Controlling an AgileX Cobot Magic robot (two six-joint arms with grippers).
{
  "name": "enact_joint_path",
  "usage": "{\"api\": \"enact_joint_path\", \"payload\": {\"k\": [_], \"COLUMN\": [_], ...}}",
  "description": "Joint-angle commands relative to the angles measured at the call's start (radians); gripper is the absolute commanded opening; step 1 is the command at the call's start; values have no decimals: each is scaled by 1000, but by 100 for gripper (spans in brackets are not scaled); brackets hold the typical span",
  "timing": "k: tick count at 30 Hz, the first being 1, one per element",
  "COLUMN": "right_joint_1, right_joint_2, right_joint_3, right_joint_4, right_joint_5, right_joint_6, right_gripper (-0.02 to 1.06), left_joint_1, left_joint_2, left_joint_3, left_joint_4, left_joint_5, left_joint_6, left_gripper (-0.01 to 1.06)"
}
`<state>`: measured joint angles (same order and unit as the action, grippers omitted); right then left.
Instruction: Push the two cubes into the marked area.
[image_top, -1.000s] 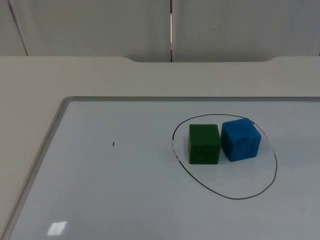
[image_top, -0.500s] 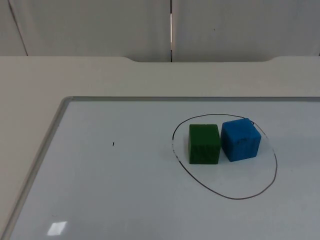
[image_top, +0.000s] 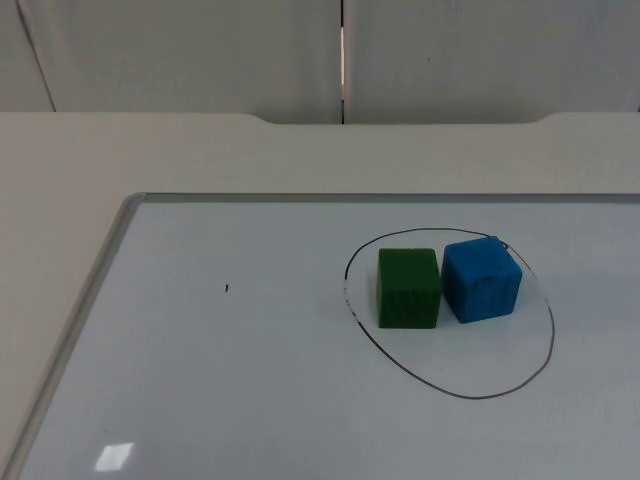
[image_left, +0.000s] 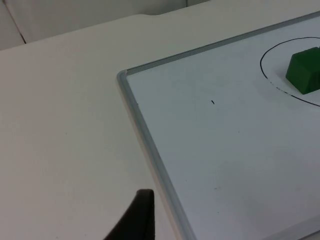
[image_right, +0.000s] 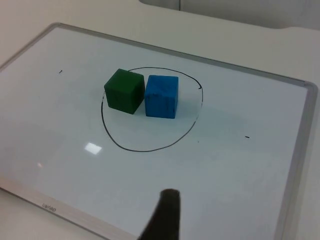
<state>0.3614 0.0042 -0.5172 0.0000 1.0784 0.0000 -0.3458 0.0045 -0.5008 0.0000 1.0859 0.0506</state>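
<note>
Neither claw touches or holds anything. One black fingertip of the left claw (image_left: 132, 217) hangs over the bare bench (image_top: 120, 150) just outside the whiteboard's (image_top: 250, 380) metal frame, well apart from both cubes; one fingertip of the right claw (image_right: 164, 216) hangs over the near part of the board, with the drawn ring between it and the cubes. With a single fingertip visible on each, I cannot tell how wide either claw stands. Both arms appear to be waiting.

On the board, the green cube (image_top: 409, 288) and the blue cube (image_top: 481, 278) sit side by side, touching or nearly so, inside the marked area (image_top: 455, 394), a hand-drawn oval. They crowd its far side: the blue cube's far corner lies right at the line, and the green cube is near the line on its outer side.

By my reading the push is done, so the hazard is disturbance. Any further nudge away from the robot would carry the blue cube across the line, and since the cubes abut, pushing one shifts the other.
</note>
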Motion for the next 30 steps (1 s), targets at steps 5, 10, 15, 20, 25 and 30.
{"api": "enact_joint_path", "payload": {"k": [5, 10, 15, 20, 25, 30], "right_joint_1": [0, 0, 0, 0, 0, 0], "right_joint_2": [-4, -4, -4, -4, -4, -4], "right_joint_3": [2, 2, 2, 2, 2, 2], "right_joint_4": [0, 0, 0, 0, 0, 0], "right_joint_5": [0, 0, 0, 0, 0, 0], "right_joint_6": [-16, -16, -16, -16, -16, -16], "right_gripper": [82, 82, 101, 105, 105, 105], "left_joint_1": [0, 0, 0, 0, 0, 0], "left_joint_2": [-5, -5, -5, -5, -5, -5], "left_joint_3": [4, 4, 4, 4, 4, 4], "left_joint_4": [8, 8, 8, 8, 8, 8], "left_joint_5": [-10, -10, -10, -10, -10, -10], "left_joint_6": [-3, -3, -3, -3, -3, -3], "left_gripper": [105, 105, 105, 105, 105, 105]}}
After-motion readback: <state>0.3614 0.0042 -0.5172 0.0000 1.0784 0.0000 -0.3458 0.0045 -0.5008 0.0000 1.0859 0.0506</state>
